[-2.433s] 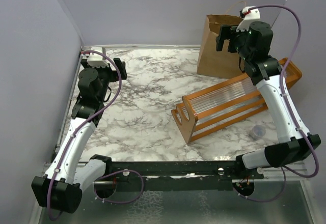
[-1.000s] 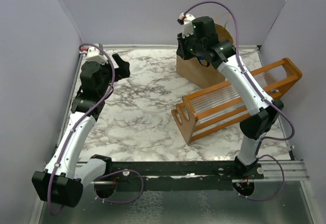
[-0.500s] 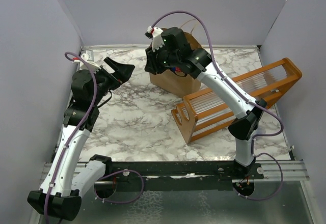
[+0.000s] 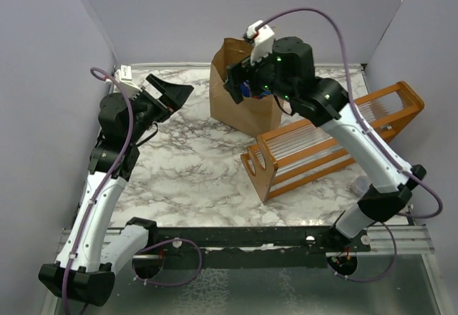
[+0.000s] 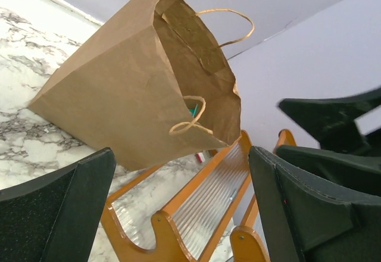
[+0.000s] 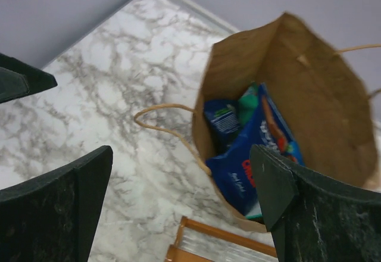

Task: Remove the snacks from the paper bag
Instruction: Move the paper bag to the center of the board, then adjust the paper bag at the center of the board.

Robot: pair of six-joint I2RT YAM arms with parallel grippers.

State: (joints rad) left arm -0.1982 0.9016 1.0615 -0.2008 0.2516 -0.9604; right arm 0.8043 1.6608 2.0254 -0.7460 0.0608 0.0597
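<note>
Between lilac walls [image 4: 215,14], marbled tabletop [image 4: 193,161]

Right wrist view: the snacks [image 6: 244,167] overlap deep in the bag [image 6: 315,101], blurred, their count unclear; the bag's right side runs off frame. Overhead, the right arm [image 4: 358,137] covers part of the bag's mouth.

paper bag [image 4: 240,104]: brown | snacks [image 6: 235,168]: blue, teal | table [image 4: 193,165]: white-grey marble | rack [image 4: 308,147]: orange
</note>
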